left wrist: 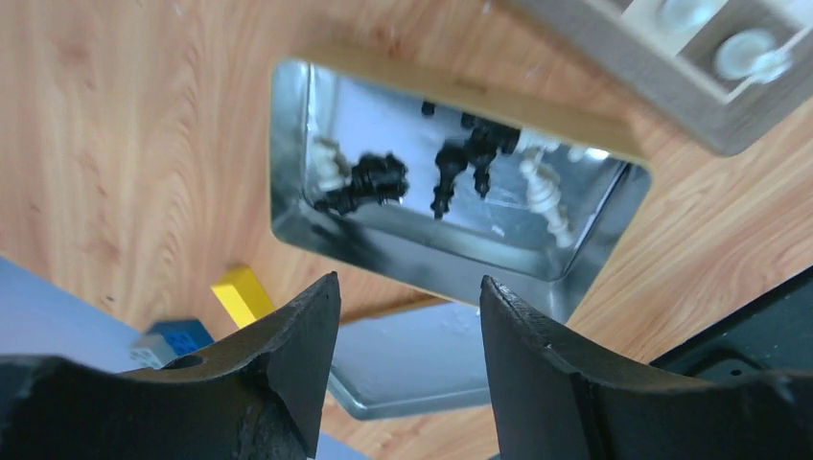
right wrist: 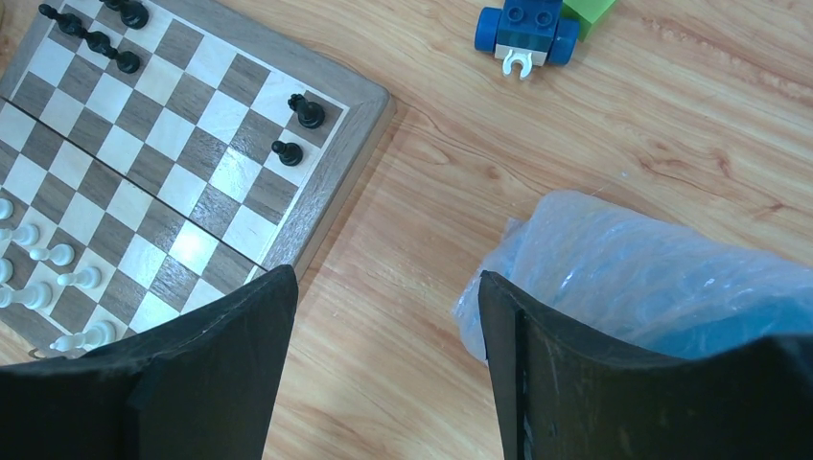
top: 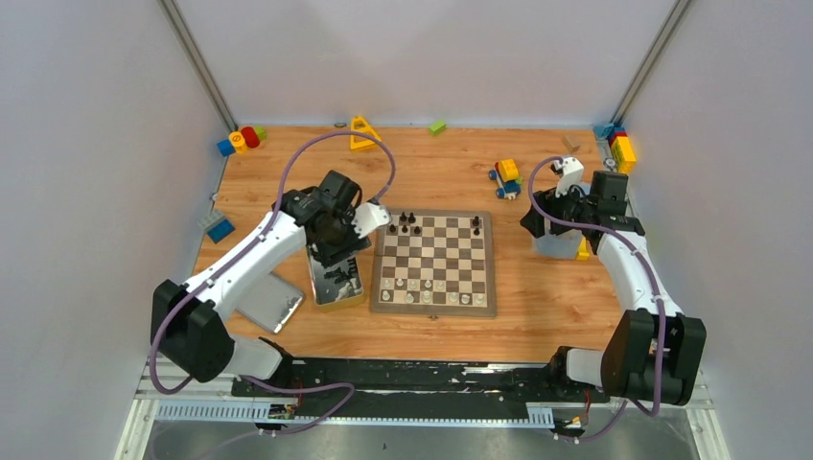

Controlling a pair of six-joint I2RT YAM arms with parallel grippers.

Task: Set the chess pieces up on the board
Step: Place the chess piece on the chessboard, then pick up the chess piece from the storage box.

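The board [top: 441, 251] lies mid-table. A few black chess pieces [top: 407, 225] stand on its far rows. Several white ones [top: 427, 287] stand on its near rows. A silver tin [top: 336, 283] left of the board holds more black pieces [left wrist: 369, 182] and white pieces [left wrist: 544, 196]. My left gripper [left wrist: 409, 292] hovers over the tin, open and empty; it also shows in the top view [top: 336, 244]. My right gripper [right wrist: 386, 287] is open and empty over bare table right of the board's edge [right wrist: 331, 163]. Two black pieces [right wrist: 307, 112] stand near that edge.
The tin's flat lid [top: 268, 302] lies near left of the tin. A crumpled clear plastic bag [right wrist: 652, 268] sits under my right arm. Toy blocks lie at the back left [top: 242, 139], back right [top: 618, 146] and left [top: 220, 229]. A toy car [top: 505, 179] stands behind the board.
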